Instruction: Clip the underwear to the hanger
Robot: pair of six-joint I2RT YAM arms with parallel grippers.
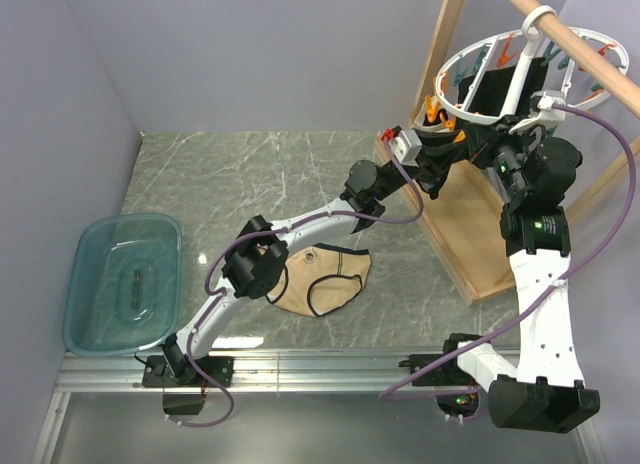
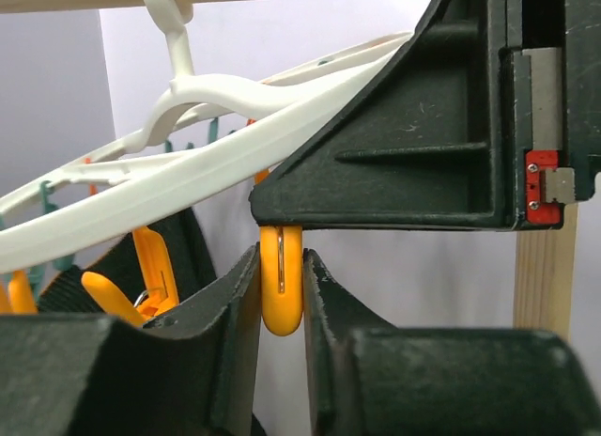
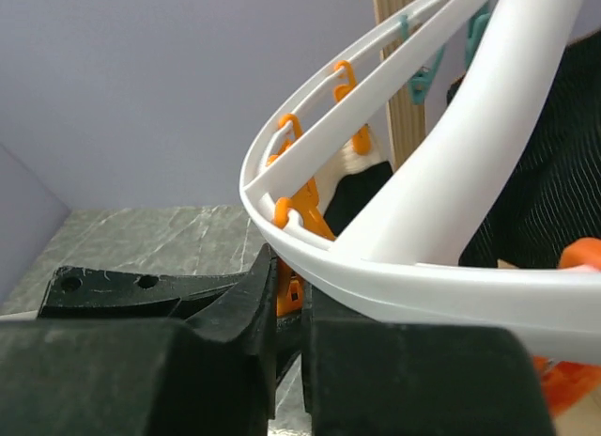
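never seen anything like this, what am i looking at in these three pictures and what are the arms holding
These are two robot arms bolted to the near edge of a table, each ending in a two-finger gripper. The wide picture comes from a fixed camera above and behind them. The other two come from small cameras on the wrists, so the black shapes at the bottom of each are that arm's own fingers.

On the marble-look table lie the beige underwear with dark trim and, to the left, a blue plastic tub. At the right a wooden frame carries a rod, from which hangs the round white hanger with orange and teal clips.

Both arms reach up to the hanger. The left gripper is opening around an orange clip. The right gripper is closed at the hanger's rim with the same orange clip between its fingers. Nothing holds the underwear yet.
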